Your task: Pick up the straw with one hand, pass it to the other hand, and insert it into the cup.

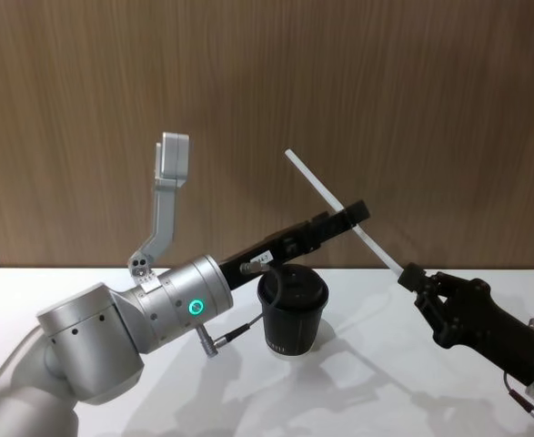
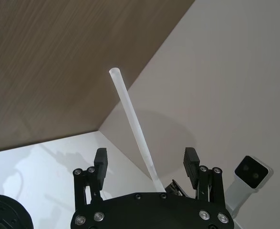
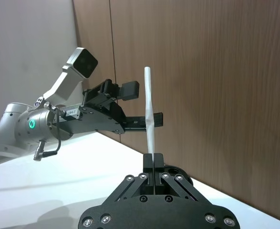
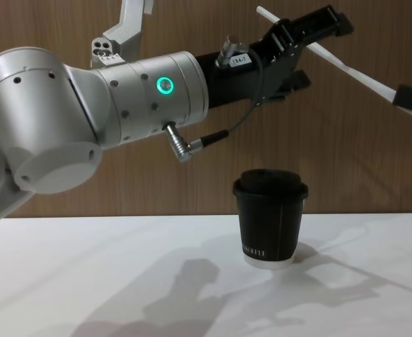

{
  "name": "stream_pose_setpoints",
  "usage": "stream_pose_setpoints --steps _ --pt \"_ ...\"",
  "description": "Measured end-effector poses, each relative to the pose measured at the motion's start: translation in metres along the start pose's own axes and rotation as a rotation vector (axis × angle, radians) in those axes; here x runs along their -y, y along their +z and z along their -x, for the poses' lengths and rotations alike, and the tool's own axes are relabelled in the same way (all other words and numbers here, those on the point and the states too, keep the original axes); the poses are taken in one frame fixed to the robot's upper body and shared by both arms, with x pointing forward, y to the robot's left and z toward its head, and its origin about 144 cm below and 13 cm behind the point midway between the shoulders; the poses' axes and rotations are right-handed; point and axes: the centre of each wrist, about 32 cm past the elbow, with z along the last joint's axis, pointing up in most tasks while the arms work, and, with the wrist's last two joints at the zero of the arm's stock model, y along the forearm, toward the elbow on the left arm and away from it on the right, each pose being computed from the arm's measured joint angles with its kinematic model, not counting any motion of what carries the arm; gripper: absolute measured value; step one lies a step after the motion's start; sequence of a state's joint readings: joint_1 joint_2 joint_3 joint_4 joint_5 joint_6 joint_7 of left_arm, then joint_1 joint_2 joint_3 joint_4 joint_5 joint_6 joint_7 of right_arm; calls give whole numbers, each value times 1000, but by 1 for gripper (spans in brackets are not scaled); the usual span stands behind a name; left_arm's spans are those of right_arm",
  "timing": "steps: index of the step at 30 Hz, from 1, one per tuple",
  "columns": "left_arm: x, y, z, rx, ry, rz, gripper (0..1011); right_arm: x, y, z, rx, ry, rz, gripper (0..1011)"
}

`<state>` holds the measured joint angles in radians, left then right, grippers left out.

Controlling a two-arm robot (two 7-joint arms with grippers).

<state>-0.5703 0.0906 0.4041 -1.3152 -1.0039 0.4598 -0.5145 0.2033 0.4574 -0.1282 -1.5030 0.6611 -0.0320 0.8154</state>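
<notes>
The white straw (image 1: 321,188) slants up through the air, above and behind the black cup (image 1: 292,314), which stands upright on the white table. My right gripper (image 1: 412,275) is shut on the straw's lower end (image 3: 149,105). My left gripper (image 1: 353,216), on the silver wrist with the green ring, reaches over the cup. Its fingers (image 2: 100,162) stand open on either side of the straw (image 2: 132,119) at about mid-length, not touching it. In the chest view the left gripper (image 4: 311,45) is high above the cup (image 4: 270,217).
A wood-panel wall (image 1: 412,91) rises right behind the white table (image 1: 85,282). The left arm's dark cable (image 4: 213,137) hangs below its wrist. The left wrist camera bracket (image 1: 168,182) sticks up above the arm.
</notes>
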Motion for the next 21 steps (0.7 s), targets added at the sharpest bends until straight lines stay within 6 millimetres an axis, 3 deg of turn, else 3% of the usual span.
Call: stream_pose_setpoints --steps 9,13,21 --pt "3 0 -1 1 4 1 996 0 0 0 0 0 0 17" --pt "4 0 -2 1 5 1 929 0 0 0 0 0 0 16" --pt "4 0 -2 2 7 1 681 0 0 0 0 0 0 17"
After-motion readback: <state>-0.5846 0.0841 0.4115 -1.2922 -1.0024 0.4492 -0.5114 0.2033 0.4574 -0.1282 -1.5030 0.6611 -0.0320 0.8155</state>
